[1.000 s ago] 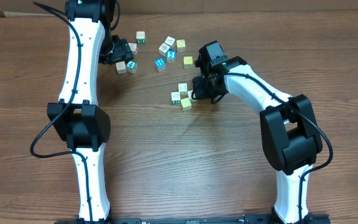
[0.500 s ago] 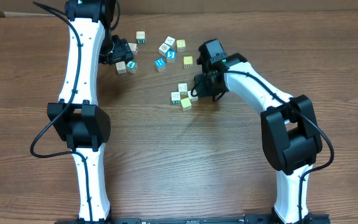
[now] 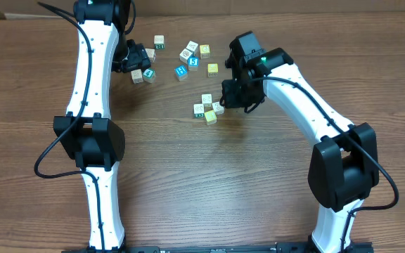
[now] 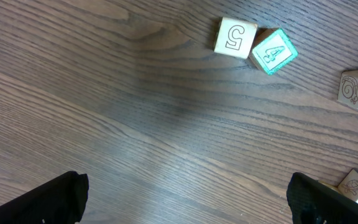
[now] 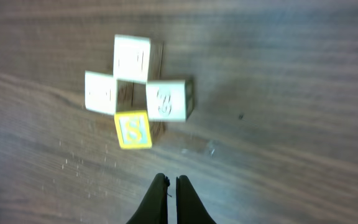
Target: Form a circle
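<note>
Two grippers first: the left gripper (image 4: 188, 202) hung spread wide over the table (image 4: 104, 112), the right gripper (image 5: 171, 182) pinched shut on nothing, near the circle (image 3: 207, 100) mid-table. I judged gentle closed-tip nudges best (four cubes packed close). Legible: 5 on a white cube (image 4: 235, 37), 4 on a teal cube (image 4: 274, 52)

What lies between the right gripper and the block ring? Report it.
Nothing. In the right wrist view, only bare table separates the shut right gripper from the ring, whose yellow block is nearest.
</note>
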You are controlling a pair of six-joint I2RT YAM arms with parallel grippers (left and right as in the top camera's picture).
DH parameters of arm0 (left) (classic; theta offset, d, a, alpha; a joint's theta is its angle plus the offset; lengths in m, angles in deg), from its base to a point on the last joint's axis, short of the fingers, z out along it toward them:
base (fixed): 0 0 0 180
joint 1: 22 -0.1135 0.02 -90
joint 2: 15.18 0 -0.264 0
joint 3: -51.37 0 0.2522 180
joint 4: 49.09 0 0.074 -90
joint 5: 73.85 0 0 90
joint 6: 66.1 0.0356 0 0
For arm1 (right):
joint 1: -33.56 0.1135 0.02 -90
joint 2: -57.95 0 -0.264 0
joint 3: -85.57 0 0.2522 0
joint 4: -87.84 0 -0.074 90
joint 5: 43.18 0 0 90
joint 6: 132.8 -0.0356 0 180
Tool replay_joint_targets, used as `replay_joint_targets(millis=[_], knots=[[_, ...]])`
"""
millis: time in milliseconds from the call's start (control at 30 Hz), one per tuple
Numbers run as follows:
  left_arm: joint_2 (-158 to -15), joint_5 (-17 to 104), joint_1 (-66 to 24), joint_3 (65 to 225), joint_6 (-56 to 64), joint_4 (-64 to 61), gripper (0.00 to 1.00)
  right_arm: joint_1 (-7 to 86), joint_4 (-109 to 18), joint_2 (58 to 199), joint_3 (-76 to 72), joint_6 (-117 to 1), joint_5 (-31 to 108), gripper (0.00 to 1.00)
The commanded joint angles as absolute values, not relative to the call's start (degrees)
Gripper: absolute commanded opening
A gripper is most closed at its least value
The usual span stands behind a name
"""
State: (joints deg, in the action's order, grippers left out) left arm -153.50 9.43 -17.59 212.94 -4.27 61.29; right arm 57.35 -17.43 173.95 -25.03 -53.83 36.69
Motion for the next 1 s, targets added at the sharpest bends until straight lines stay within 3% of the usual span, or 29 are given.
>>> replay_joint_targets(millis=[0, 567, 967], knots=[[-152.6, 8.5, -17.7, 214.1, -4.4, 61.3, 1.0, 58.9, -17.4, 173.0, -22.3, -56.6, 35.1, 0.04], [-152.6, 8.5, -17.7, 214.1, -4.4, 61.3, 1.0, 69.1, -26.7, 173.0, -13.1, -65.8, 45.3, 0.04], [-152.6, 8.5, -17.7, 214.1, -4.4, 61.3, 1.0, 70.0, -30.4, 173.0, -12.5, -66.8, 49.7, 0.04]])
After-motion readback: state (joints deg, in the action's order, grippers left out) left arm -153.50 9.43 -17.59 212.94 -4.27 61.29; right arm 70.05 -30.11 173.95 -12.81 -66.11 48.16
